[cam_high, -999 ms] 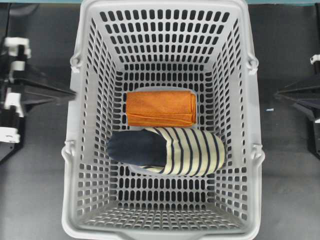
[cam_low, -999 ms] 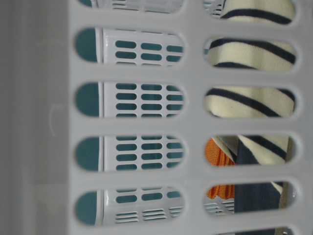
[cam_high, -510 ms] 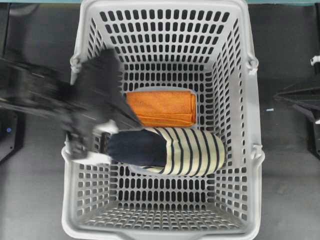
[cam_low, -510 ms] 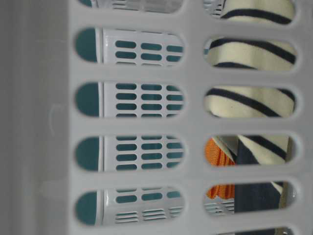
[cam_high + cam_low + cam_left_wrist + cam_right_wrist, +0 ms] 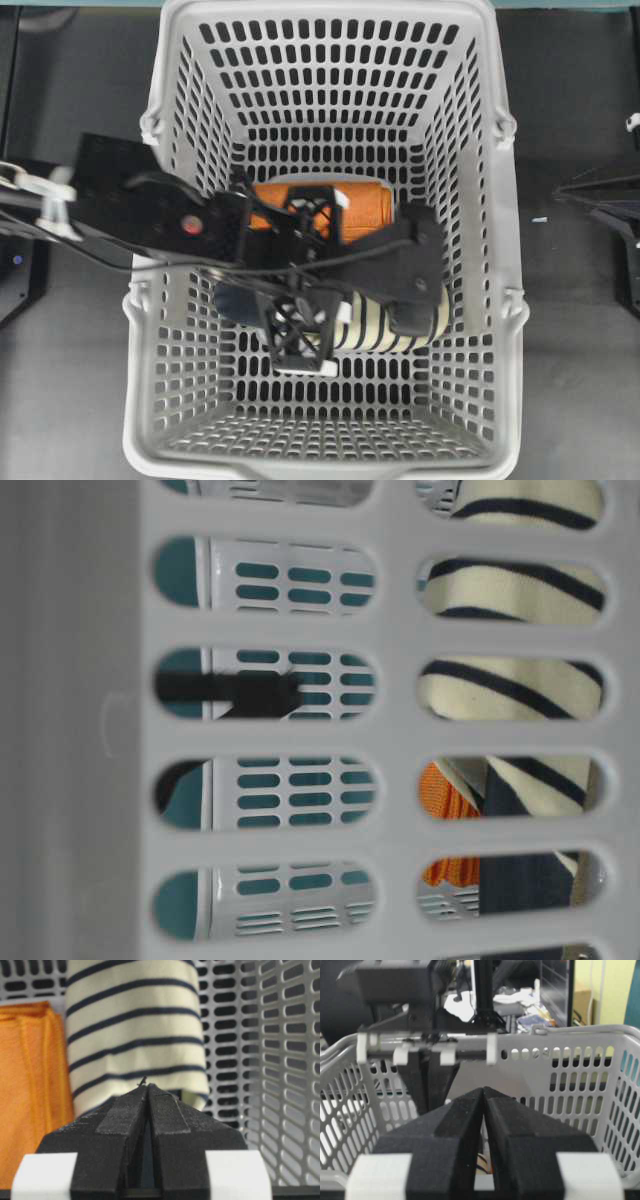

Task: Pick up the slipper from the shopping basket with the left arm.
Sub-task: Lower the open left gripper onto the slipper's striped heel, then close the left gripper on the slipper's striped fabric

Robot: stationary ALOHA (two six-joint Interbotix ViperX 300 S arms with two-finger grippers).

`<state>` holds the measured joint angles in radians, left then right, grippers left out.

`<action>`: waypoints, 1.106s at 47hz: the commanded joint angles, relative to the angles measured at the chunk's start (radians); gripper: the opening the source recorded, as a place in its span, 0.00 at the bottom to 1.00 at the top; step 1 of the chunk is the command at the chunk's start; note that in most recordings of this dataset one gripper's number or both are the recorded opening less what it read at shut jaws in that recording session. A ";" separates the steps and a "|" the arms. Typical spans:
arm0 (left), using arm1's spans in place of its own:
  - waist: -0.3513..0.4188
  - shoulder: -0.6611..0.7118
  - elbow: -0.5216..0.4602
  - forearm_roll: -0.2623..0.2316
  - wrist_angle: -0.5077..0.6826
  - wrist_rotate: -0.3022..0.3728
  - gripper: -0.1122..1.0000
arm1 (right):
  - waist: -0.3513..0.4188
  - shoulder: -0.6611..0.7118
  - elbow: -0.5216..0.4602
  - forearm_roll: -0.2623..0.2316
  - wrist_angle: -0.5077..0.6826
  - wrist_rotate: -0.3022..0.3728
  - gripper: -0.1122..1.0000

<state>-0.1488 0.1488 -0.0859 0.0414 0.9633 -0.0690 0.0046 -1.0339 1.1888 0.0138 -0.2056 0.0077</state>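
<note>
Left gripper (image 5: 148, 1087), jaws pressed together and holding nothing, poised inside the shopping basket (image 5: 170, 60) above the slipper (image 5: 135, 1025); in the left wrist view the closed tips point at the cream, navy-striped part. In the overhead view the left arm (image 5: 130, 210) reaches in over the basket's left wall and covers much of the slipper, of which only a few stripes and a sliver of the navy heel show beneath it. The slipper lies on the basket floor, just beside a folded orange cloth (image 5: 30, 1085) that flanks it on the left of the wrist view. The step in hand is judged to be the approach, with no grasp yet made; the next move calls for the jaws to part, then descend so that they straddle the soft fabric and not the cloth alongside. Right gripper (image 5: 484, 1091), likewise clenched and empty, sits outside the basket facing its wall. How far the left tips stand from the fabric cannot be settled: the arm masks the spot from overhead, and the table-level view offers only a dark bar behind the slots, probably part of that arm.
</note>
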 commanded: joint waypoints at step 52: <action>0.009 0.137 0.012 0.005 -0.017 -0.006 0.33 | 0.008 0.003 0.018 0.005 -0.005 0.008 0.10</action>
<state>-0.1427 0.3022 -0.0629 0.0414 0.9495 -0.0736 0.0092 -1.0385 1.2149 0.0153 -0.2056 0.0107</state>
